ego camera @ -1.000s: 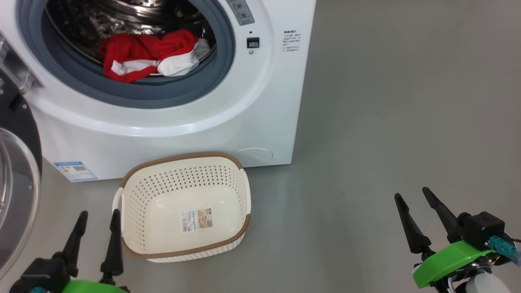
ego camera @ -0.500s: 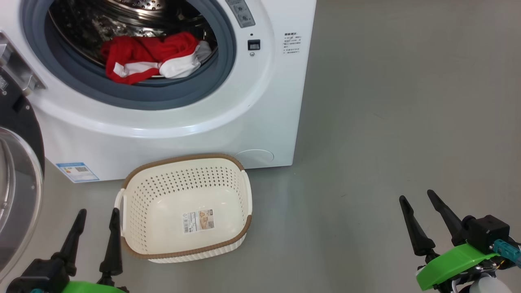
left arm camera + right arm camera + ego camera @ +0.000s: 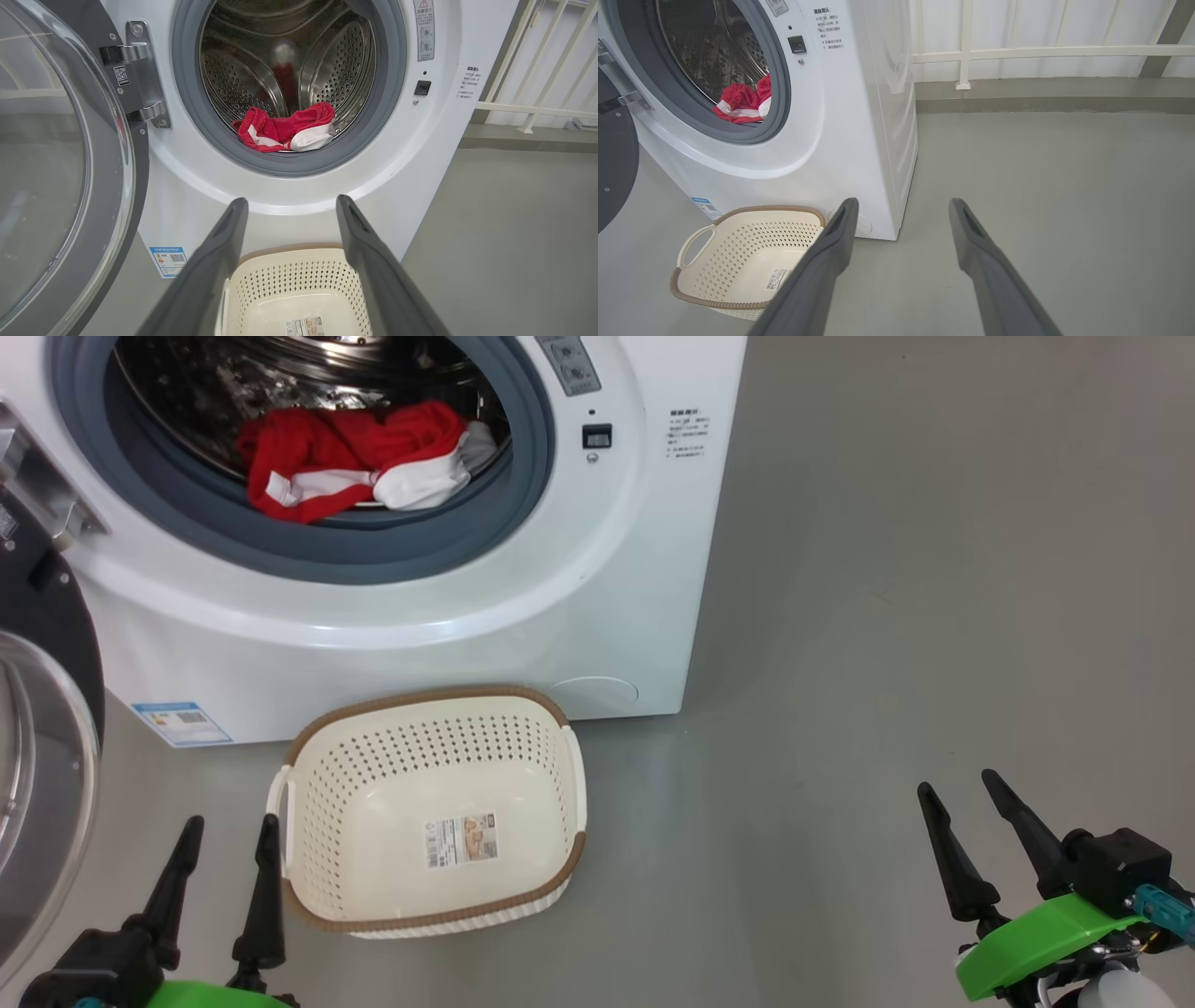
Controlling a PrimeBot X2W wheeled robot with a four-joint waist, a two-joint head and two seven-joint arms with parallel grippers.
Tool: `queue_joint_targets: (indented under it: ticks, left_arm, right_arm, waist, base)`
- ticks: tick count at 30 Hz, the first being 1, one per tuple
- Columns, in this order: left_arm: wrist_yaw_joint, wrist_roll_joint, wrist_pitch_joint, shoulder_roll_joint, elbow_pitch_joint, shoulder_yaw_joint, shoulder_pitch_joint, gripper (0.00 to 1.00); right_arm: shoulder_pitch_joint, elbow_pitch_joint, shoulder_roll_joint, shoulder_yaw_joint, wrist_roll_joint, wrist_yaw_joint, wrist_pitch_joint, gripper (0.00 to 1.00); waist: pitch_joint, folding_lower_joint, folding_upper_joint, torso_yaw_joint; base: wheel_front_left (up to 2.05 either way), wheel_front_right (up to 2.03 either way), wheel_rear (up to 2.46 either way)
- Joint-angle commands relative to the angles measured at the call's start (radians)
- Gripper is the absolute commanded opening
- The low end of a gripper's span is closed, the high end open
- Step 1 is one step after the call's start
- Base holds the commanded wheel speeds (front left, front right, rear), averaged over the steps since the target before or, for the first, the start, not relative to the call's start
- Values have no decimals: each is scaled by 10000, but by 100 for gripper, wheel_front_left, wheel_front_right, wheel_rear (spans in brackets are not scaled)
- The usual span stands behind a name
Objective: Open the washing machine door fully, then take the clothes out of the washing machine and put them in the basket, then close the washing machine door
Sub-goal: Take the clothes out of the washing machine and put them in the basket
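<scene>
The washing machine door (image 3: 60, 154) is swung wide to the left of the washing machine (image 3: 597, 579). The clothes (image 3: 355, 462) are heaped at the drum's front lip, long axis across the opening. The basket (image 3: 425, 696) is set just before the machine, long axis along its front. The left gripper (image 3: 232, 821) is held beside the basket, the right gripper (image 3: 957, 782) over open floor (image 3: 887, 616). Both are spread wide, with nothing held.

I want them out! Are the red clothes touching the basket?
Apart. Head view: clothes lie in the drum, basket sits below on the floor.
</scene>
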Motion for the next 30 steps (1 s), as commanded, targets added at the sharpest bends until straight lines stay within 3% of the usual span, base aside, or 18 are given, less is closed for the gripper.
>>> queue_joint_targets:
  ticks: [1, 13, 30]
  left_arm:
    - [-30, -48, -82, 236, -192, 324, -322, 100]
    - [-31, -44, -82, 76, -175, 654, -442, 100]
    - [-31, 211, -82, -224, 749, 468, -1089, 100]
  right_arm:
    - [-102, -261, -85, 168, -171, 16, -122, 100]
    - [-194, -253, -53, 282, -179, 16, -122, 100]
    - [-489, -274, 40, 451, -184, 16, -122, 100]
  waist:
    - [29, 0, 0, 17]
    - [123, 0, 0, 45]
    - [580, 0, 0, 26]
  base:
    - [137, -137, 0]
    - [117, -117, 0]
    - [7, -7, 0]
